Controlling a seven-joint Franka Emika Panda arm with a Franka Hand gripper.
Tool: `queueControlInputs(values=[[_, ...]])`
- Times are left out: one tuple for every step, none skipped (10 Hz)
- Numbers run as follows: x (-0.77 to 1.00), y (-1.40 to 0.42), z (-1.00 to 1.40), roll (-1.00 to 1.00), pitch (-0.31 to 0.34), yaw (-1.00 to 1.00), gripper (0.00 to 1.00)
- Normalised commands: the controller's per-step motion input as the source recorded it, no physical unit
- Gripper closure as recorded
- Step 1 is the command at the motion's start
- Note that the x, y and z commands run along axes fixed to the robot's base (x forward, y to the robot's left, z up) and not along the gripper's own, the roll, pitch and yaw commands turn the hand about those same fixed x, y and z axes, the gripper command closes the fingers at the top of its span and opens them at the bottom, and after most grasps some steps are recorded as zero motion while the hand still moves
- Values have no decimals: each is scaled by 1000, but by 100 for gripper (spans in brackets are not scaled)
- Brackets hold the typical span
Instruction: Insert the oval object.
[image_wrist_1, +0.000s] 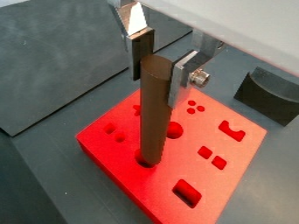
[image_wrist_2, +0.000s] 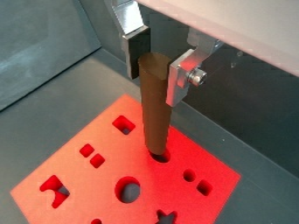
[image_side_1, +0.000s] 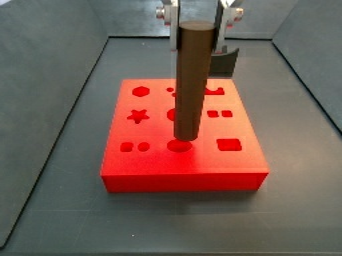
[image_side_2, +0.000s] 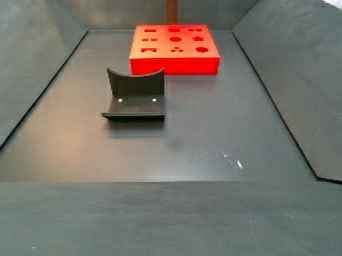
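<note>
Dark-brown and rod-like, the oval object (image_wrist_1: 153, 109) is standing upright with its lower end just above a hole near the front edge of the red block (image_wrist_1: 128, 171). The fingers (image_wrist_1: 186, 74) are clamping it by its upper part, one silver plate on either side, so the peg is hanging plumb beneath the gripper (image_wrist_1: 162, 61). That high grasp is leaving the whole lower length free, which I judge sensible: nothing of the gripper needs to come near the block while the peg is going down.

In a side view the oval object (image_side_1: 191, 80) is rising straight above the red block (image_side_1: 183, 170), its tip just above the rounded opening in the front row, beside a square cut-out. From these pictures I can tell that the tip is not in the hole yet, only that it is just above the mouth. In a wrist view the peg (image_wrist_2: 156, 105) is still just above a matching hole in the block's top.

The short dark grey holder (image_side_2: 135, 95) is standing well apart from the block on the table (image_side_2: 201, 160), out of the way.
</note>
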Motion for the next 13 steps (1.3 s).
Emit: queueControlInputs(values=[[-43, 29, -74, 9, 0, -9, 100], [-40, 0, -169, 0, 0, 0, 100], [0, 0, -180, 0, 0, 0, 100], [0, 0, -177, 0, -4, 0, 100], [0, -20, -186, 0, -16, 89, 100], [31, -20, -191, 0, -16, 77, 100], [29, -60, -166, 0, -20, 94, 100], [0, -140, -143, 0, -40, 160, 100], [37, -206, -111, 0, -46, 189, 100], [0, -37, -89, 0, 0, 0, 100], [0, 0, -37, 0, 0, 0, 100], [0, 0, 0, -6, 0, 0, 100], [0, 0, -17, -34, -17, 0, 100]])
